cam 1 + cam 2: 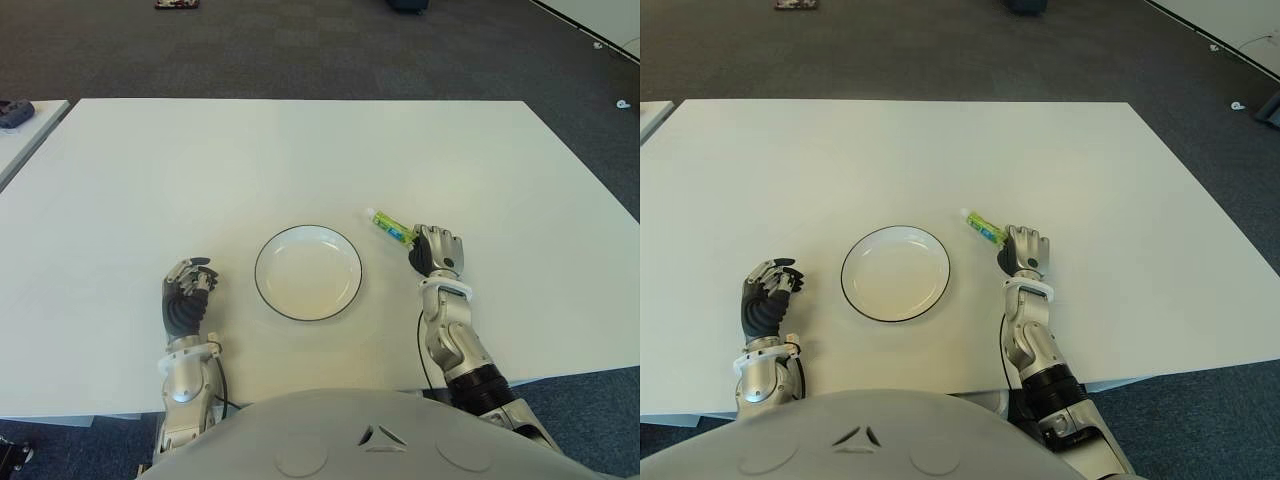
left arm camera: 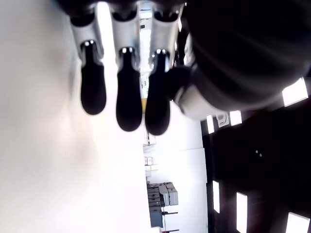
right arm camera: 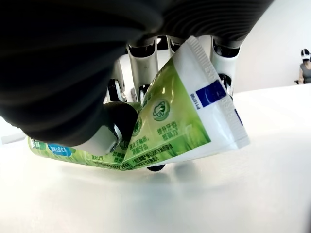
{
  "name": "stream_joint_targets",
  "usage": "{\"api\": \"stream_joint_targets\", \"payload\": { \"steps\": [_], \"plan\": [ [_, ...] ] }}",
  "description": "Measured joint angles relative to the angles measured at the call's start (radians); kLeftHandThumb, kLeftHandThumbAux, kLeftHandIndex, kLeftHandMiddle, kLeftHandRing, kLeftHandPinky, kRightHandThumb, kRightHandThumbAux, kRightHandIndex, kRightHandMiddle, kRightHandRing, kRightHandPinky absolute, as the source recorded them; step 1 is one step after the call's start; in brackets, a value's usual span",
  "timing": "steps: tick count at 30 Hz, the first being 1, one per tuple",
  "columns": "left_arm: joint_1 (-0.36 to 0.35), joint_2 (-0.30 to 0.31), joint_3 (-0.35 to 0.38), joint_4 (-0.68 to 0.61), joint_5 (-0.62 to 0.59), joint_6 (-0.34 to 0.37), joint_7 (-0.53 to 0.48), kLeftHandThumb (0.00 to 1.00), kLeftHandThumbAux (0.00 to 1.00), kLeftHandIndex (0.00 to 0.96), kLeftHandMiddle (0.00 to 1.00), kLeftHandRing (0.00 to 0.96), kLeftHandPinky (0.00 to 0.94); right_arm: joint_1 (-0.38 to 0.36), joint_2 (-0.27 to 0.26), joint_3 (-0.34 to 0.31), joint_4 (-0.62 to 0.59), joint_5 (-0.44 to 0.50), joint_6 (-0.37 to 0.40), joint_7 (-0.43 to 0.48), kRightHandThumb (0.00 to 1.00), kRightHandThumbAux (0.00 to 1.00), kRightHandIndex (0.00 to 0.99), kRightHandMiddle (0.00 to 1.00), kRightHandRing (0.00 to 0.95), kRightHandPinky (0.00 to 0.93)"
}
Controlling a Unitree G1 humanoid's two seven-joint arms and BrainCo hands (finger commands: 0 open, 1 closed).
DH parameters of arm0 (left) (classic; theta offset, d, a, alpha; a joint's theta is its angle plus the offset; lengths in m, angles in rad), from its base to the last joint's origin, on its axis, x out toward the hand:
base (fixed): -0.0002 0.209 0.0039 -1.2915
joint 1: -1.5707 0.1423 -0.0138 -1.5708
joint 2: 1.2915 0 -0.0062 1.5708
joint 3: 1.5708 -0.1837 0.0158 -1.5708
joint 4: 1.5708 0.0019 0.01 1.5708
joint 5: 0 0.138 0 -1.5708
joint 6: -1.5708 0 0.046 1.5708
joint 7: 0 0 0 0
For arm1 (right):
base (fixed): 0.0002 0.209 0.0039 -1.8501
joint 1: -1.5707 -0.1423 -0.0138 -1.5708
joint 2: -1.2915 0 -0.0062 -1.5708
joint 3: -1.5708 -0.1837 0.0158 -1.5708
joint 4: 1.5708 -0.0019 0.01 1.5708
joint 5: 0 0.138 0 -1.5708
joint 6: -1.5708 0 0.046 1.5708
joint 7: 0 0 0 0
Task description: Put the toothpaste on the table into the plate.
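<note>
A green and white toothpaste tube (image 1: 390, 226) lies to the right of the white plate (image 1: 340, 293) with a dark rim. My right hand (image 1: 437, 250) is at the tube's near end, and in the right wrist view its fingers and thumb are curled around the toothpaste tube (image 3: 165, 131), whose crimped end sticks out. The tube's cap end points away toward the far left. My left hand (image 1: 187, 293) shows to the left of the plate with its fingers curled and nothing in them.
The white table (image 1: 300, 160) spreads wide beyond the plate. Its front edge runs close to my body, and its right edge meets dark carpet (image 1: 600, 130). A second table's corner (image 1: 25, 125) shows at the far left.
</note>
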Motion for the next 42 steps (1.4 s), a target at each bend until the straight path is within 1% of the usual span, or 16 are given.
{"api": "stream_joint_targets", "payload": {
  "steps": [4,10,17,23,27,33,36,42],
  "plan": [
    [-0.005,0.002,0.006,0.006,0.000,-0.001,0.000,0.707,0.716,0.430,0.570,0.579,0.559,0.006,0.004,-0.018,-0.004,0.040,-0.039,-0.039,0.720,0.710,0.441,0.775,0.790,0.825],
    [-0.021,0.007,0.013,0.021,0.003,-0.007,0.000,0.707,0.716,0.431,0.584,0.594,0.575,0.009,0.003,-0.046,-0.030,0.092,-0.130,-0.095,0.719,0.711,0.441,0.780,0.792,0.830],
    [-0.038,0.018,0.015,0.029,0.003,0.011,0.000,0.706,0.716,0.431,0.572,0.576,0.547,0.009,0.005,-0.067,-0.075,0.109,-0.198,-0.125,0.725,0.711,0.441,0.798,0.808,0.853],
    [-0.042,0.019,0.017,0.028,0.004,0.031,0.000,0.705,0.717,0.431,0.574,0.568,0.548,0.013,0.023,-0.076,-0.113,0.116,-0.236,-0.135,0.729,0.711,0.441,0.826,0.838,0.876],
    [-0.046,0.021,0.016,0.028,0.005,0.035,0.000,0.704,0.717,0.431,0.580,0.573,0.554,0.016,0.034,-0.076,-0.138,0.131,-0.277,-0.135,0.732,0.711,0.440,0.842,0.854,0.885],
    [-0.052,0.027,0.015,0.029,0.005,0.042,0.000,0.702,0.718,0.430,0.589,0.583,0.568,0.020,0.036,-0.077,-0.162,0.158,-0.369,-0.135,0.732,0.712,0.440,0.855,0.866,0.890],
    [-0.056,0.031,0.015,0.028,0.009,0.058,0.000,0.702,0.718,0.430,0.593,0.587,0.570,0.028,0.035,-0.073,-0.188,0.170,-0.423,-0.135,0.731,0.712,0.440,0.859,0.870,0.890],
    [-0.065,0.032,0.015,0.026,0.026,0.080,0.004,0.703,0.717,0.430,0.589,0.578,0.550,0.031,0.038,-0.050,-0.222,0.179,-0.525,-0.130,0.733,0.712,0.440,0.862,0.874,0.892]
  ]
}}
